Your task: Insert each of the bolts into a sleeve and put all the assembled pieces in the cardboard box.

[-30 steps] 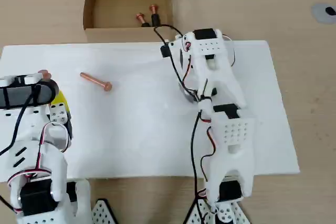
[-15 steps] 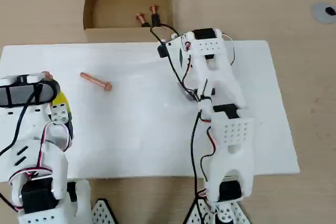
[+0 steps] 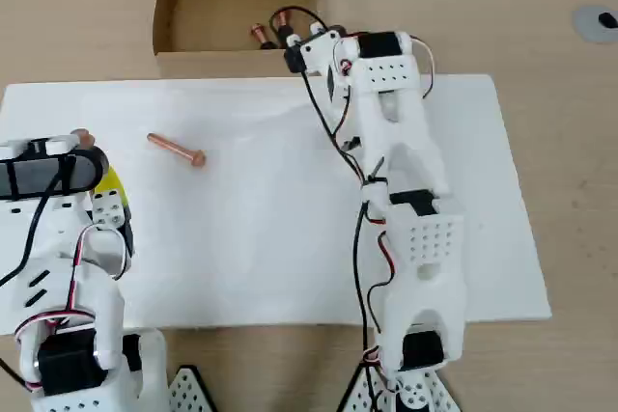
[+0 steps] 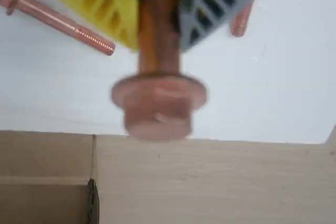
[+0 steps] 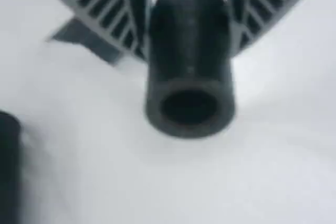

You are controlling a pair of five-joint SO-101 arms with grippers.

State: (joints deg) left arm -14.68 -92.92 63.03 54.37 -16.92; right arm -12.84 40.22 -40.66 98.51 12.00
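Note:
My left gripper (image 4: 159,3) is shut on a copper bolt (image 4: 159,103), head pointing away from the wrist, and sits at the mat's left edge (image 3: 82,139). A loose copper bolt (image 3: 176,151) lies on the white mat (image 3: 261,219) to its right, also seen close by (image 4: 58,22). My right gripper (image 5: 189,24) is shut on a black sleeve (image 5: 189,87), open bore facing the camera. The right arm (image 3: 386,94) stretches over the mat, its gripper short of the cardboard box (image 3: 164,16). Assembled pieces (image 3: 258,33) lie inside.
A second threaded copper tip (image 4: 241,19) pokes out beside my left gripper's grey finger. A dark object (image 5: 8,171) sits at the edge of the right wrist view. Bare wooden table (image 3: 560,142) surrounds the mat. Black cables trail from the right wrist over the box.
The right arm has lifted a little over the mat, carrying the sleeve. The left arm and the loose bolt have stayed put.

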